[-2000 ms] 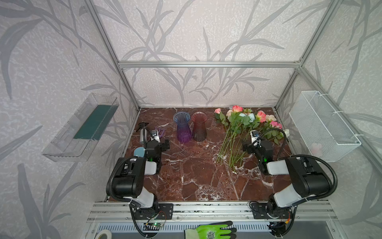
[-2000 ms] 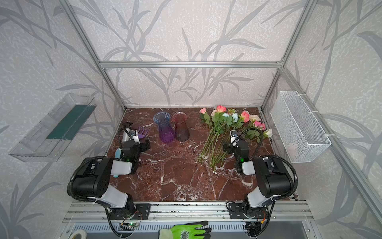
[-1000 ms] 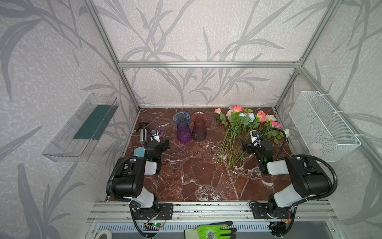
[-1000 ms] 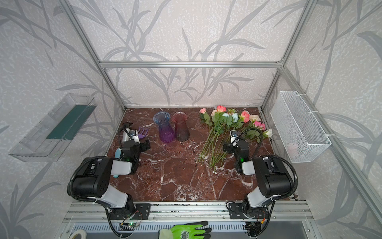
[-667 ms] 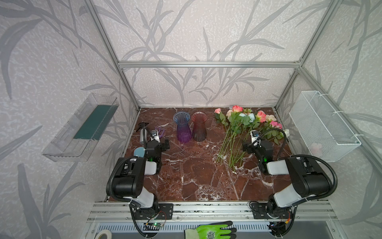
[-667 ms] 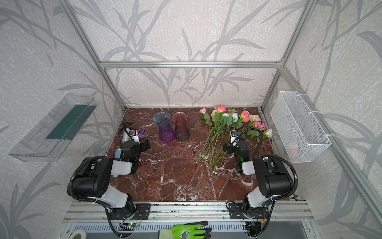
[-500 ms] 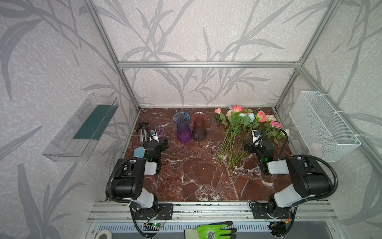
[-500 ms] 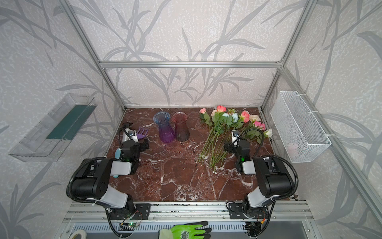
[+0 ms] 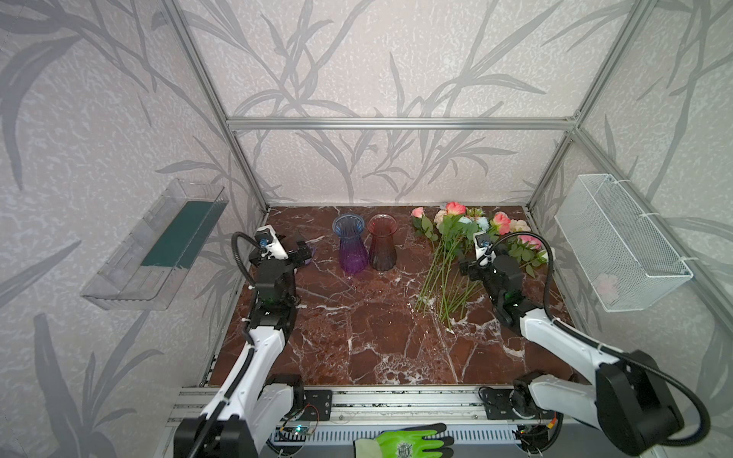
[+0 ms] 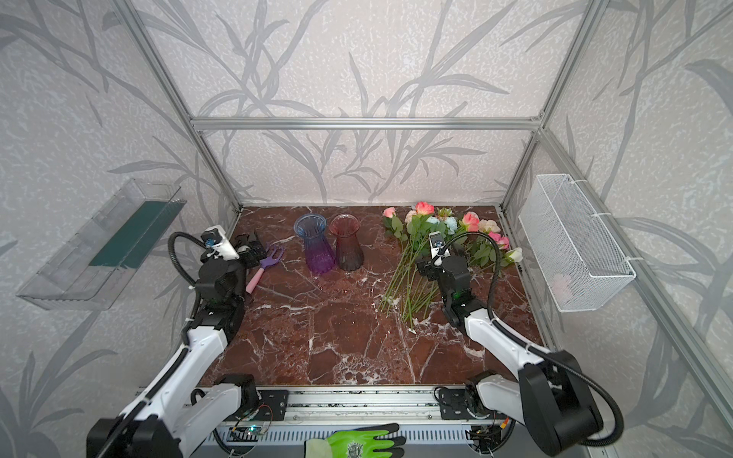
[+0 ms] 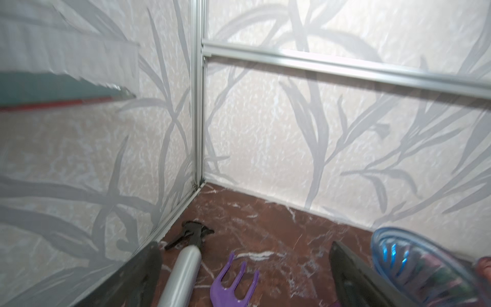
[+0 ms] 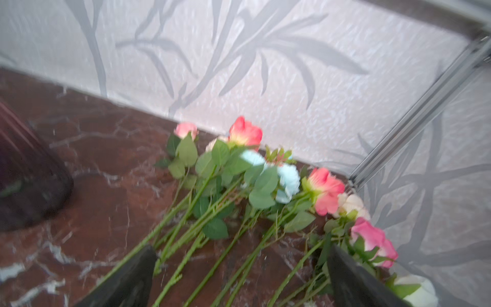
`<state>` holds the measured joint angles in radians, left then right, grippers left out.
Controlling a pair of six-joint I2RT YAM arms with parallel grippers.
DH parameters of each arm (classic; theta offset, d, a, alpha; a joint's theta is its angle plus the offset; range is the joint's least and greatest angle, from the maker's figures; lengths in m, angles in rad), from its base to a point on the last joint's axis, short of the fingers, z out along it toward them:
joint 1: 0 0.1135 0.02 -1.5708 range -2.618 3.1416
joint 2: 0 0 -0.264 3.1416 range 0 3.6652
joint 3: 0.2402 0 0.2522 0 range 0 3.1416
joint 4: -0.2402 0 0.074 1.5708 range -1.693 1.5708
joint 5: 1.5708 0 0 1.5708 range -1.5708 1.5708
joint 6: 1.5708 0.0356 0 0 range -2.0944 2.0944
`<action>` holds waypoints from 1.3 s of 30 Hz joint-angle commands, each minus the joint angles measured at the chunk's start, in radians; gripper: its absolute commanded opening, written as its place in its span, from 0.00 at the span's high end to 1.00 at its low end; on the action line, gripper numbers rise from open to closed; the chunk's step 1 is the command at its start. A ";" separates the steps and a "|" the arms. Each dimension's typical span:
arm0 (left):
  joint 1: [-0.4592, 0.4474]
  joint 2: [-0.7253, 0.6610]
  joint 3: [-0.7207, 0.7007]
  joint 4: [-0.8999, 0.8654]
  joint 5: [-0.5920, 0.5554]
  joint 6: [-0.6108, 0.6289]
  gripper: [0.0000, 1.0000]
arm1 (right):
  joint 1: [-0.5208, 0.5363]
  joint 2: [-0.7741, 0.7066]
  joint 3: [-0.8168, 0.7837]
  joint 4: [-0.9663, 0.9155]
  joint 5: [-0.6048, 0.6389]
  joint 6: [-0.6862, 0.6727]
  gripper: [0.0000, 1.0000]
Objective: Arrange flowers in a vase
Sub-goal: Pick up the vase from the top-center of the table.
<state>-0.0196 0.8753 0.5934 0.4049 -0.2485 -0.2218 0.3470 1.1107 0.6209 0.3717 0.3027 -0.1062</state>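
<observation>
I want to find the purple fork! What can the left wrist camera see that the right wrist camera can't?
Only the left wrist view shows the purple fork, a silver spray bottle and the blue vase. Only the right wrist view shows the flowers, lying on the table. Both show the red marble table and the leafy wallpaper. Each also shows its own gripper, the left gripper and the right gripper, open and holding nothing.

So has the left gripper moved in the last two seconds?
Yes. The left gripper has risen well above the table, judged against the purple rake that stayed put.
</observation>
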 commanded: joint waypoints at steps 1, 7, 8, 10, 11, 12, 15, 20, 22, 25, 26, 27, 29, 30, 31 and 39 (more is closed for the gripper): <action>0.001 -0.085 0.127 -0.357 -0.033 -0.332 0.01 | -0.021 -0.147 0.163 -0.407 0.024 0.208 0.01; 0.011 -0.230 0.107 -0.320 0.064 -0.444 0.01 | -0.146 -0.247 0.155 -0.448 -0.241 0.538 0.01; 0.010 -0.230 0.113 -0.332 0.067 -0.449 0.01 | -0.146 -0.231 0.178 -0.483 -0.254 0.534 0.04; 0.010 -0.204 0.146 -0.377 0.078 -0.457 0.05 | -0.146 -0.189 0.230 -0.558 -0.275 0.527 0.13; 0.011 -0.188 0.160 -0.394 0.088 -0.452 0.06 | -0.146 -0.173 0.252 -0.587 -0.286 0.530 0.15; 0.012 -0.167 0.185 -0.417 0.093 -0.459 0.08 | -0.146 -0.150 0.278 -0.618 -0.303 0.531 0.18; 0.013 -0.077 0.306 -0.546 0.104 -0.435 0.11 | -0.142 -0.076 0.367 -0.697 -0.385 0.524 0.28; 0.014 0.092 0.494 -0.738 0.088 -0.373 0.16 | -0.045 0.099 0.571 -0.869 -0.422 0.486 0.41; 0.016 0.134 0.509 -0.765 0.114 -0.368 0.19 | 0.032 0.181 0.668 -0.931 -0.388 0.447 0.41; 0.024 0.155 0.494 -0.759 0.183 -0.360 0.27 | 0.095 0.282 0.779 -0.963 -0.419 0.454 0.41; 0.030 0.158 0.495 -0.763 0.202 -0.357 0.29 | 0.115 0.313 0.811 -0.959 -0.427 0.462 0.41; 0.034 0.159 0.496 -0.766 0.217 -0.356 0.30 | 0.134 0.339 0.836 -0.956 -0.432 0.465 0.41; 0.040 0.162 0.491 -0.764 0.254 -0.357 0.34 | 0.170 0.415 0.914 -0.965 -0.457 0.476 0.41; 0.042 0.163 0.484 -0.755 0.268 -0.357 0.35 | 0.186 0.448 0.945 -0.969 -0.466 0.481 0.41; 0.042 0.164 0.471 -0.746 0.281 -0.359 0.36 | 0.202 0.481 0.978 -0.975 -0.470 0.487 0.41; 0.045 0.169 0.427 -0.709 0.363 -0.376 0.42 | 0.236 0.673 1.146 -0.994 -0.488 0.533 0.42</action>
<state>0.0212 1.0489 1.0294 -0.3214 0.0673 -0.5838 0.5785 1.7489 1.7134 -0.5831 -0.1646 0.4030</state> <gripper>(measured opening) 0.580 0.579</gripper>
